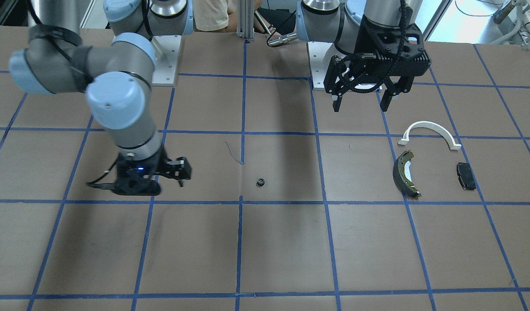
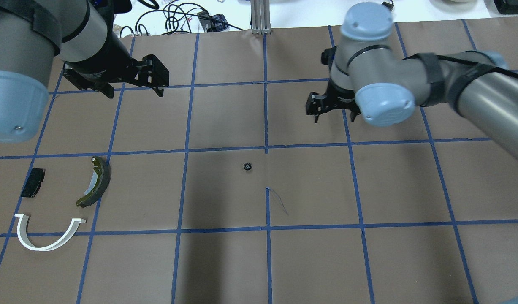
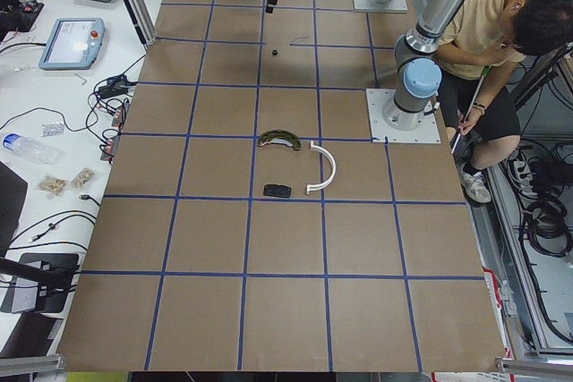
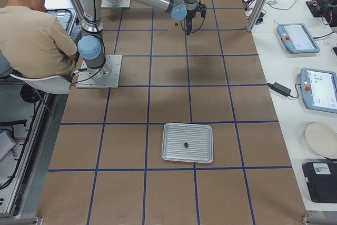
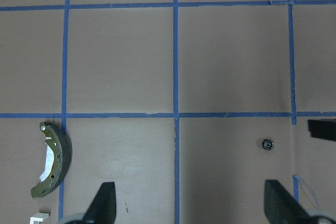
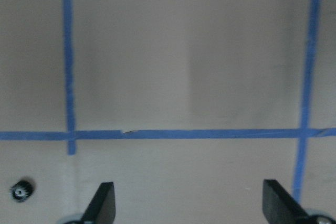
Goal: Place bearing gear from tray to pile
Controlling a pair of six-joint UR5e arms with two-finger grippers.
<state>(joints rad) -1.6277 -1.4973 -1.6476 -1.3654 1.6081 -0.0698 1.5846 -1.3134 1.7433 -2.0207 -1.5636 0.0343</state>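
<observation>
A small black bearing gear (image 1: 260, 182) lies alone on the brown table near its middle; it also shows in the overhead view (image 2: 247, 166) and in both wrist views (image 5: 267, 143) (image 6: 21, 190). The pile lies at the robot's left: a white arch bracket (image 1: 431, 129), a dark brake shoe (image 1: 405, 172) and a black pad (image 1: 465, 175). My left gripper (image 1: 361, 107) hangs open and empty above the table, behind the pile. My right gripper (image 1: 178, 171) is open and empty, low over the table to the gear's side. A silver tray (image 4: 188, 125) holds one small dark part (image 4: 186, 144).
Blue tape lines grid the table. The tray sits far toward the robot's right end, seen only in the exterior right view. A seated person (image 4: 37, 30) is behind the robot bases. Tablets and cables lie on the white bench (image 4: 310, 72) beyond the table.
</observation>
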